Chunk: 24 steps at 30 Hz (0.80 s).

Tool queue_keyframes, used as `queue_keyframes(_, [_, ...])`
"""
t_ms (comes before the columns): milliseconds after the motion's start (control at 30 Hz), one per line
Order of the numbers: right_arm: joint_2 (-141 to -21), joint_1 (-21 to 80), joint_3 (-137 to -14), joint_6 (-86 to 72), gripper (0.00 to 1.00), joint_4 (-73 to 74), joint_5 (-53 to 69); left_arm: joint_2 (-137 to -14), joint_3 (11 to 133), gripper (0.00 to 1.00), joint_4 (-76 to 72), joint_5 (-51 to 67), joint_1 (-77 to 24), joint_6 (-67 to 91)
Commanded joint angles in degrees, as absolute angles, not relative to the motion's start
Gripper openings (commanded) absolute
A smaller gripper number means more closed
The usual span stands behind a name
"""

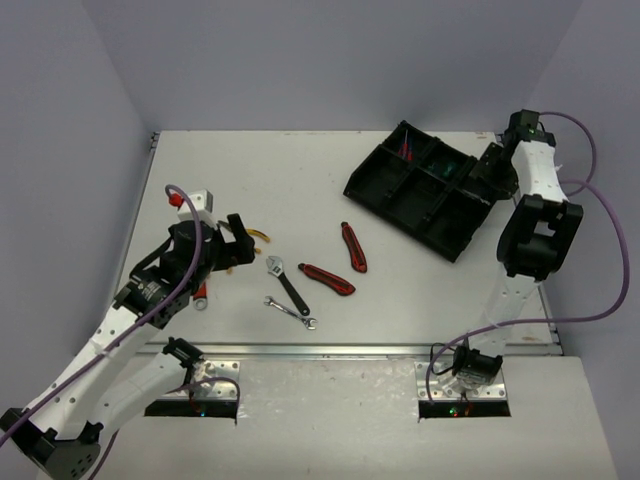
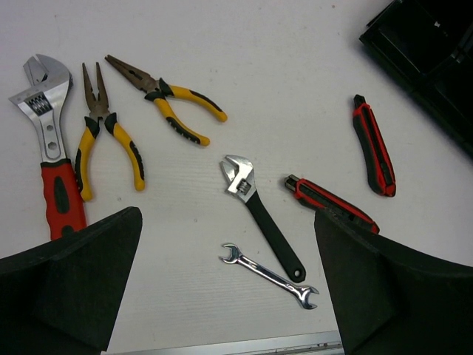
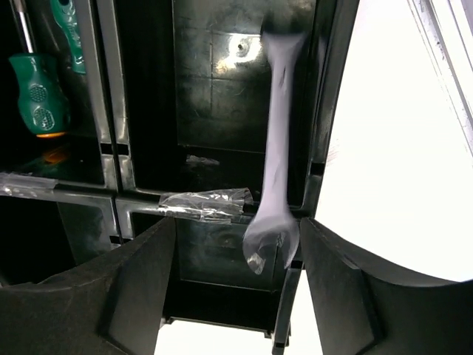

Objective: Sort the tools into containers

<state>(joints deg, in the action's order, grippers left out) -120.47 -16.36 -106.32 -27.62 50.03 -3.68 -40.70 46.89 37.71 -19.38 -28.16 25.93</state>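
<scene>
Pale lavender walls enclose a white table (image 1: pixel 420 250), with the black organiser tray (image 1: pixel 378 180) sitting askew at its far right. The right gripper (image 3: pixel 233 251) hangs over the tray's outermost compartment with its fingers spread. A silver wrench (image 3: pixel 277 148) shows as a blur in the gap between them, touching neither finger, so it looks to be dropping free. A green screwdriver (image 3: pixel 37 96) already lies one compartment over. The wrench hangs close to the compartment's outer wall, and its lower head is level with a cross divider. It may therefore land straddling that divider, or lean on the rim and tip out onto the table. The fingers sit well above the walls, so a lift should not snag one and drag the tray. The left gripper (image 2: pixel 229 285) hovers, fully spread and holding nothing, above the unsorted tools. These are two yellow-handled pliers (image 2: pixel 111 140), a red-handled adjustable wrench (image 2: pixel 52 148), a black-handled adjustable wrench (image 2: pixel 262 214), a small open-ended wrench (image 2: pixel 270 275) and two red-black utility knives (image 2: pixel 373 144). The pliers lie just beside each other, so a descent there risks pinching both or nudging one.
</scene>
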Motion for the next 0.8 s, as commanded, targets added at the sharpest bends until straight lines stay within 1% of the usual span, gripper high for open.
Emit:
queue_keyframes(0, [-113.05,-15.93,-108.12,-27.94,0.71,50.26,-0.96,-41.20,47.29,1.00,35.50,-19.32,-28.83,25.31])
queue_keyframes(33, [-112.94,-15.60,-108.11,-27.95,0.72,50.27,-0.50,-41.37,47.36,1.00,35.51,-19.34,-28.83,25.39])
queue_keyframes(67, [-111.13,-14.42,-106.67,-27.72,0.81,50.05,-0.21,-41.85,47.37,1.00,35.51,-19.49,-28.83,25.40])
queue_keyframes(100, [-109.85,-13.41,-106.44,-27.46,0.82,49.93,-0.18,-42.38,47.52,1.00,35.66,-19.59,-28.83,25.55])
queue_keyframes(167, [-106.21,-9.15,-104.86,-26.12,0.99,50.36,-0.18,-44.52,48.20,1.00,36.71,-19.90,-28.83,26.54])
queue_keyframes(233, [-101.89,-3.45,-102.24,-24.49,0.99,49.74,-0.49,-46.56,49.19,1.00,39.24,-19.82,-28.83,31.05])
queue_keyframes(367, [-93.47,5.80,-91.85,-24.32,0.99,45.85,-2.28,-50.20,45.24,1.00,33.90,-9.00,-28.83,36.35])
queue_keyframes(500, [-84.66,14.92,-80.19,-25.48,0.99,42.01,-2.19,-57.02,41.14,1.00,32.26,-6.95,-28.92,45.33])
queue_keyframes(567, [-82.72,17.57,-76.18,-26.09,0.99,40.50,-1.63,-61.10,39.95,1.00,31.82,-7.11,-29.17,50.04])
queue_keyframes(667, [-79.02,19.64,-67.71,-27.73,0.99,38.03,-0.73,-64.09,38.87,1.00,31.73,-8.66,-30.72,55.15])
queue_keyframes(767, [-77.15,20.30,-62.61,-28.37,0.99,35.43,-0.35,-64.79,37.73,1.00,31.71,-10.75,-32.86,60.29])
